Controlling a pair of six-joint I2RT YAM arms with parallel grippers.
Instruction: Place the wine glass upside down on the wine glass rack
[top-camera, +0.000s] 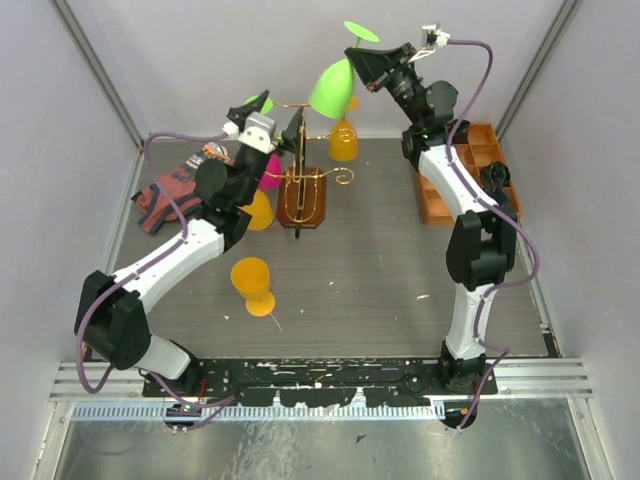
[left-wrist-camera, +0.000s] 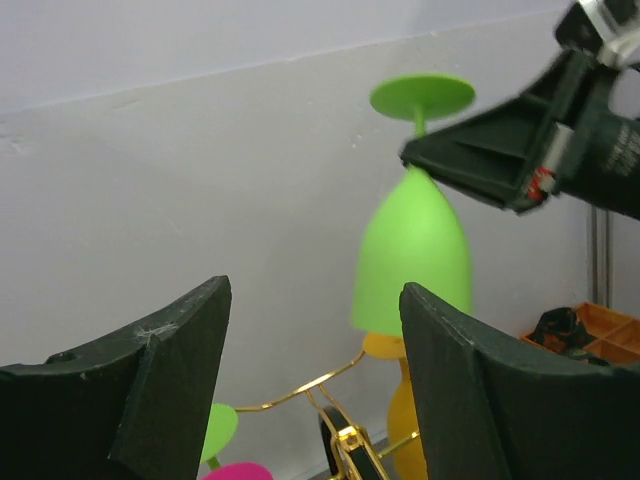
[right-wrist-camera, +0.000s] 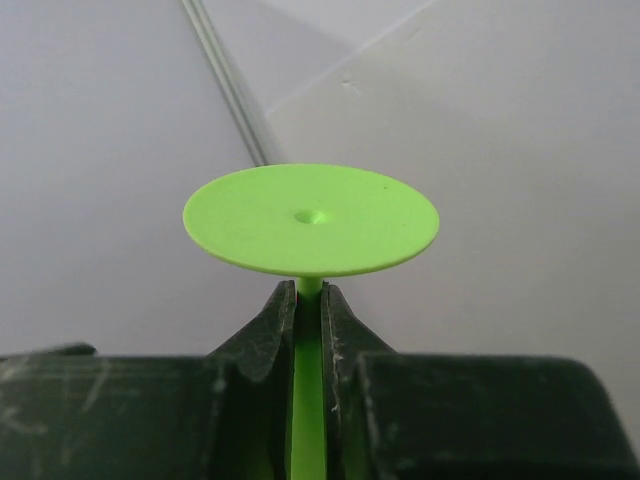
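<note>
The right gripper (top-camera: 352, 52) is raised high at the back of the counter (top-camera: 380, 265), and its jaws are clamped on the thin stem of the wine glass (top-camera: 333, 88), a bright green one held upside down with the round foot on top and the bowl hanging mouth-down. The right wrist view shows the right gripper (right-wrist-camera: 309, 300) pinching that stem just under the flat foot of the wine glass (right-wrist-camera: 310, 220). The glass hangs in the air above and just to the right of the wine glass rack (top-camera: 303, 200), touching neither its gold wire nor its dark wooden base. The left gripper (top-camera: 280, 115) is up beside the top of the rack on its left, with its jaws spread wide and nothing between them. In the left wrist view the left gripper (left-wrist-camera: 315, 290) frames the wine glass (left-wrist-camera: 412, 250) and the gold wire of the rack (left-wrist-camera: 310, 385) below it, with the right gripper (left-wrist-camera: 415, 150) reaching in from the right. An orange glass (top-camera: 343, 140) is at the rack's far right side, and a pink glass (top-camera: 270, 172) and a second green glass (top-camera: 258, 102) are at its left, partly hidden by the left arm. Another orange glass (top-camera: 258, 210) is beside the left arm, and one more orange glass (top-camera: 252, 283) sits alone on the open counter nearer the bases. An orange compartment tray (top-camera: 480, 130) lies along the right edge, and a red and black cloth item (top-camera: 165, 195) lies at the left.
</note>
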